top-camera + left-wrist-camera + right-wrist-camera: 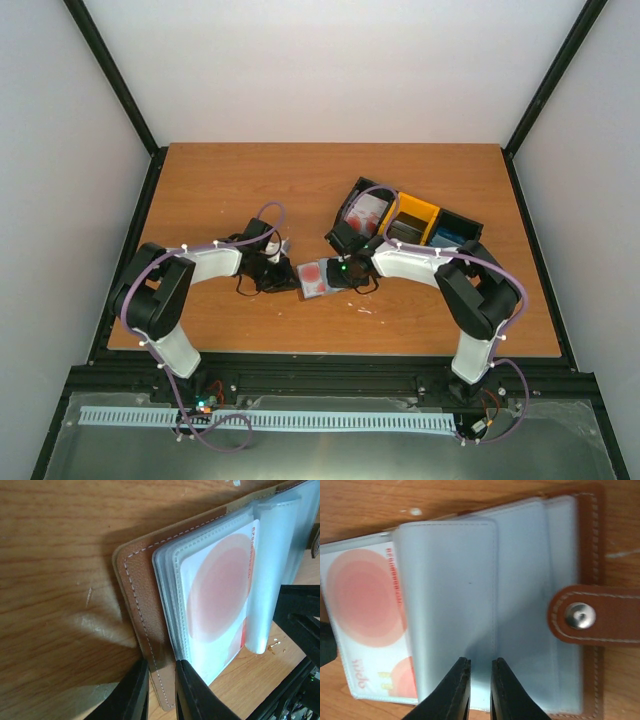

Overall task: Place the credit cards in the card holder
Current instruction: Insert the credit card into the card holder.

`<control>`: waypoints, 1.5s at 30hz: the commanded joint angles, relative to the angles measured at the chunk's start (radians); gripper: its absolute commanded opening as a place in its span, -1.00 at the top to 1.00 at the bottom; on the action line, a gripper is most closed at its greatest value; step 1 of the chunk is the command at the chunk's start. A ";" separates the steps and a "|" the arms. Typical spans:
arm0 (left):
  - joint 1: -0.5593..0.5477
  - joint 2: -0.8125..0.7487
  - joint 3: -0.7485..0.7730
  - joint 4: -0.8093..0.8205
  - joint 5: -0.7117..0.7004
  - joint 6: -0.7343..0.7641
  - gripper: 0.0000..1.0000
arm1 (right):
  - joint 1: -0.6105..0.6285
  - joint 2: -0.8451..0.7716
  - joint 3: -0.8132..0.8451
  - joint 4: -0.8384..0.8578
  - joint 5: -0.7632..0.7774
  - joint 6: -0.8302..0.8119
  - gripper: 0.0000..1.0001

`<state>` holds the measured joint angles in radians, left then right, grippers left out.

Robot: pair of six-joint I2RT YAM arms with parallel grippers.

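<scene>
Brown leather bifold card holder (314,278) lies open on the near half of the wooden table (250,180), between my arms. Left pincer (161,669) is clamped on its leather cover edge, pinning it. Right pincer (480,664) is almost closed, over the clear sleeve leaves (450,590). White card with red discs (220,605) already sleeved. I judge the step to be turning over the clear sleeve leaves; next calls for a card from the black and yellow bins (420,222), far right

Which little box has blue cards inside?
The black plastic bin farthest right, beside the yellow plastic bin. The yellow bin holds dark grey cards; the left black bin white-and-red cards.
</scene>
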<state>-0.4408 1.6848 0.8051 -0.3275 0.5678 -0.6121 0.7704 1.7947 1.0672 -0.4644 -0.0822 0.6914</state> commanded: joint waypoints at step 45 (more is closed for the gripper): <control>-0.008 -0.033 0.012 0.005 -0.062 -0.001 0.67 | -0.024 -0.003 -0.026 0.061 0.020 0.007 0.01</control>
<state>-0.4454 1.6707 0.8051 -0.3286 0.5198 -0.6125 0.7475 1.7626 1.0199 -0.3798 -0.0856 0.7002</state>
